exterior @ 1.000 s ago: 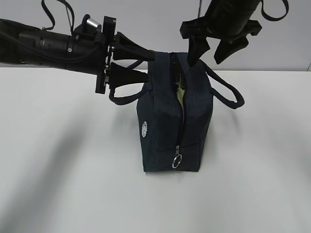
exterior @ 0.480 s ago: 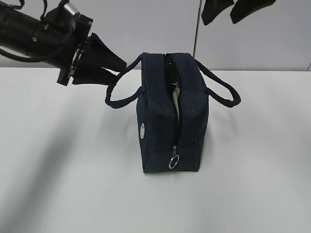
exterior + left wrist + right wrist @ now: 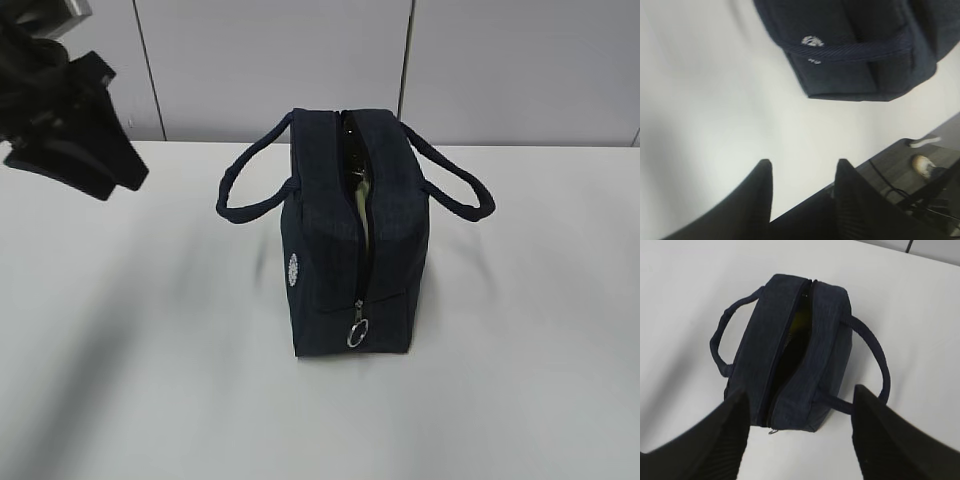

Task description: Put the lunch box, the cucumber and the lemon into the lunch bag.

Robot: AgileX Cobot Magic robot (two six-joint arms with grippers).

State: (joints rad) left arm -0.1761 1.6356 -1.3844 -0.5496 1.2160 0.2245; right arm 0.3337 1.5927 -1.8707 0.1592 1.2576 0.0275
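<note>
The navy lunch bag [image 3: 345, 240] stands upright mid-table with its top zipper open and the silver ring pull [image 3: 358, 335] hanging at the near end. A pale green strip of the lunch box [image 3: 366, 205] shows in the slot. From above, a yellow-green patch [image 3: 799, 315] sits inside the lunch bag [image 3: 795, 360]; I cannot tell which item it is. Cucumber and lemon are hidden. My left gripper [image 3: 120, 185] is far left of the bag and open [image 3: 803, 165], holding nothing. My right gripper [image 3: 800, 392] hovers high above the bag, open and empty.
The white table [image 3: 150, 350] surrounds the bag, with grey wall panels behind. Both loop handles [image 3: 250, 190] droop outward. The left wrist view shows the lunch bag [image 3: 855, 50], the table's edge, and the floor with cables [image 3: 920, 200] beyond it.
My left gripper drew back from the bag's left handle to the far left. The right gripper rose out of the exterior view. The bag stays put, its handles lowered.
</note>
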